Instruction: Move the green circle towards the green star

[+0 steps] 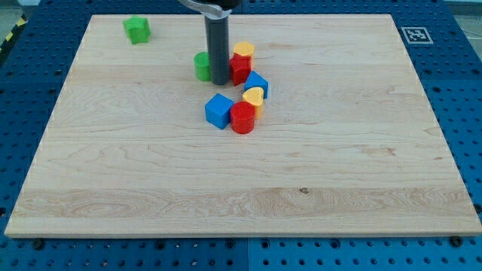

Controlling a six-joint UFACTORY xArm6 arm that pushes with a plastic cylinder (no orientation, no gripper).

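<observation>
The green circle [202, 66] stands on the wooden board left of centre near the view's top, partly hidden by my rod. My tip [219, 81] rests against the circle's right side, between it and a red block [240, 69]. The green star [137, 29] sits at the view's upper left, well apart from the circle, up and to the left of it.
A cluster lies right of and below my tip: a yellow block [243, 50] above the red block, a blue block [257, 82], a yellow heart [254, 97], a blue cube [218, 110], a red cylinder [242, 118]. The board's top edge [301, 15] is close behind.
</observation>
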